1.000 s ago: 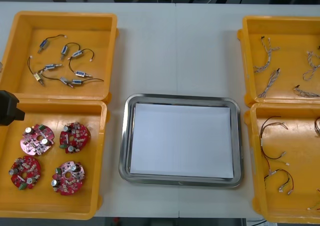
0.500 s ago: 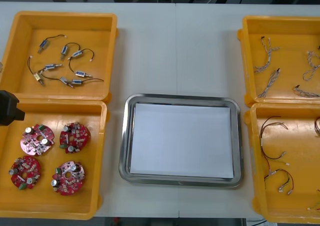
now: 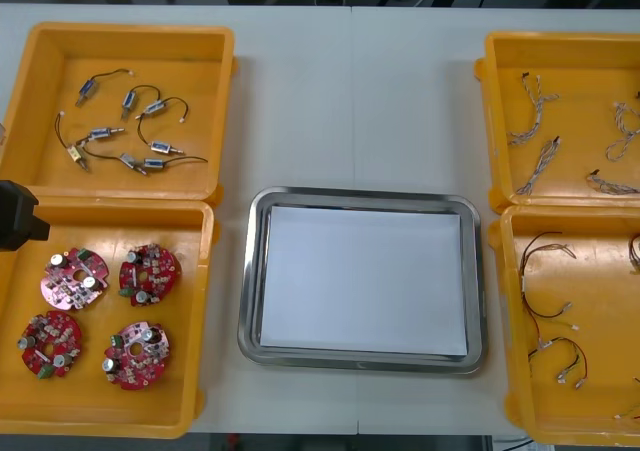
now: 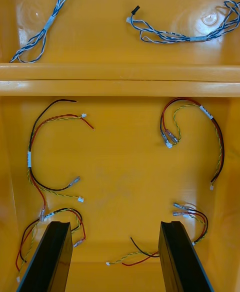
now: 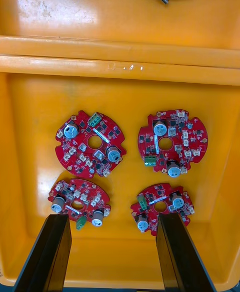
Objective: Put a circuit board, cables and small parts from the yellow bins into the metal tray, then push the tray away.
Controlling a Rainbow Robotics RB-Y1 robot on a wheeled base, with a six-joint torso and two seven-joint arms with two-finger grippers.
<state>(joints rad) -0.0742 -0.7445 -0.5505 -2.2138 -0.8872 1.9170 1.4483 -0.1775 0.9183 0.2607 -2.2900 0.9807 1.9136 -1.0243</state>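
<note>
Your metal tray (image 3: pixel 249 281) lies flat mid-tabletop (image 3: pixel 350 101) between the yellow bins (image 3: pixel 120 29), white inside, long axis left to right. Your left gripper (image 5: pixel 114 218) hangs over four circuit boards (image 5: pixel 90 144), jaws released. Your right gripper (image 4: pixel 115 224), also released, hangs over red and yellow cables (image 4: pixel 50 172).

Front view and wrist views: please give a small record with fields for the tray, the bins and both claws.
tray: middle, white inside, nothing in it
far left bin: small parts
near left bin: four boards
far right bin: blue-white cables
near right bin: red-yellow cables
left claw: open, over boards
right claw: open, over red-yellow cables
</note>
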